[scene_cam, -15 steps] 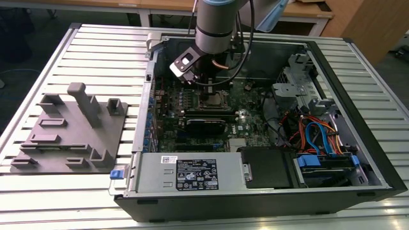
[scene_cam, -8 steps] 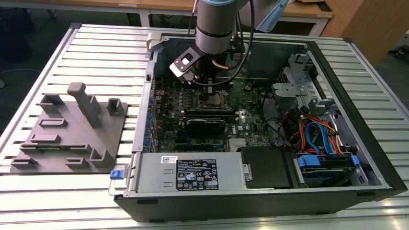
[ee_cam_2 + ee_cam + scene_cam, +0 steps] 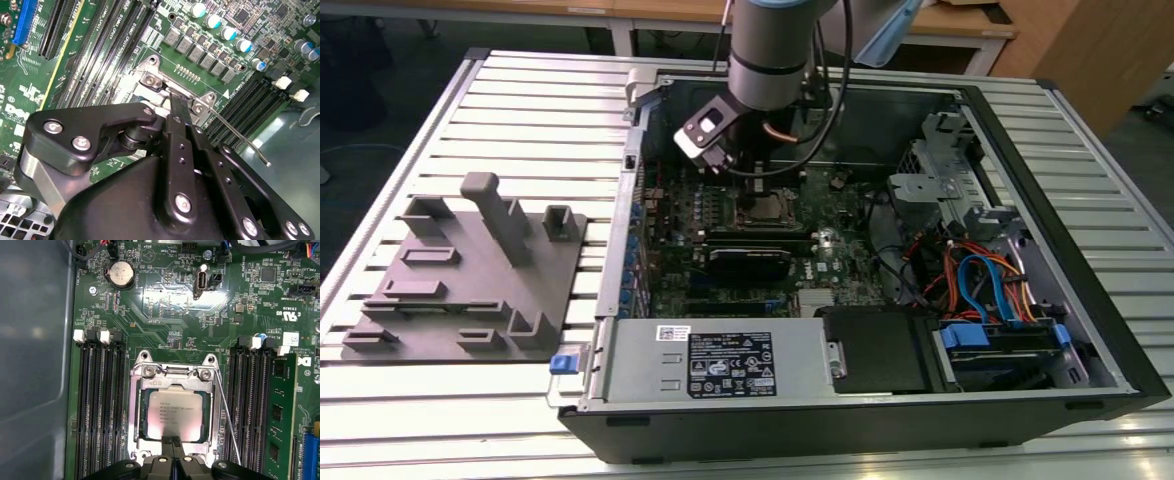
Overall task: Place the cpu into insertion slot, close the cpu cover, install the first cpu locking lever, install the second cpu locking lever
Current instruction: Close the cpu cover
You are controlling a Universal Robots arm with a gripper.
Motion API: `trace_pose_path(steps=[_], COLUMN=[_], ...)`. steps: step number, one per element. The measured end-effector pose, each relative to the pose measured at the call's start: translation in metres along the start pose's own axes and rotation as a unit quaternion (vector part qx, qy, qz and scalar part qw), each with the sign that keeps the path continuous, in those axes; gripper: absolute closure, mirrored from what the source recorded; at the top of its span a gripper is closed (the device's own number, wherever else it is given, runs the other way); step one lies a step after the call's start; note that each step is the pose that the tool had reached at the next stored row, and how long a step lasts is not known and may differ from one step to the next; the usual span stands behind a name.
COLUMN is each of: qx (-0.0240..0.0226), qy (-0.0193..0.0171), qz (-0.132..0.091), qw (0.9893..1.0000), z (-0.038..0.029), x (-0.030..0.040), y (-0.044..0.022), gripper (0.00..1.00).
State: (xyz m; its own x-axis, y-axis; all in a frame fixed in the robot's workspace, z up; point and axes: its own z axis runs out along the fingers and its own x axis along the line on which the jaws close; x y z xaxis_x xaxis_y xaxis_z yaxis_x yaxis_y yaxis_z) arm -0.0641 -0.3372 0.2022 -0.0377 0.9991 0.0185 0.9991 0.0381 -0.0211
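Right, nearest first: in the first wrist view the tool [image 3: 172, 442] has its two black fingers [image 3: 168, 449] pressed together w/ nothing seen between them, tips resting at the near edge of the cpu cover [image 3: 141, 412]. That cover, a thin silvery frame w/ a square window, lies flat over the insertion slot [image 3: 175, 371]. The cpu [image 3: 172, 407] sits in the window: small flat square, dull silver-grey top, a few lines of dark print that I leave unread. The cover's near edge is hidden behind the fingers. A thin wire lever [image 3: 227, 422] runs along one side of the slot. In the second wrist view its free end hangs out over the black memory slots [image 3: 250, 102]; can't tell whether it's latched. There the tool's bulky black body covers most of the socket, incl. the cpu. Beyond, in the first wrist view, is the green board [image 3: 165, 305] w/ white silkscreen lettering, a coin battery [image 3: 120, 274] & one green memory module [image 3: 280, 420] seated. In the exterior view the arm [image 3: 767, 60] reaches down into the open pc case [image 3: 1067, 150]. The PSU [image 3: 640, 370] at the front carries a black-&-white label [image 3: 731, 365] plus a barcode sticker [image 3: 671, 332]. Blue & orange cables [image 3: 981, 285] lie on the exterior view's right, a grey fixture block [image 3: 467, 270] on the slatted worktop [image 3: 534, 90] on its left.
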Motion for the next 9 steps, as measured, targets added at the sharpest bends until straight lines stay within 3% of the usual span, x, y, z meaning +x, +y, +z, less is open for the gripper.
trace_pose_path(steps=[5, 9], qx=[0.0002, 0.0012], qy=[0.0, 0.0], qz=[0.0, 0.0], qw=[1.0, 1.0], z=[-0.0023, -0.0026], x=[0.0, -0.0004], y=[0.0012, 0.0097], gripper=[0.9, 0.9])
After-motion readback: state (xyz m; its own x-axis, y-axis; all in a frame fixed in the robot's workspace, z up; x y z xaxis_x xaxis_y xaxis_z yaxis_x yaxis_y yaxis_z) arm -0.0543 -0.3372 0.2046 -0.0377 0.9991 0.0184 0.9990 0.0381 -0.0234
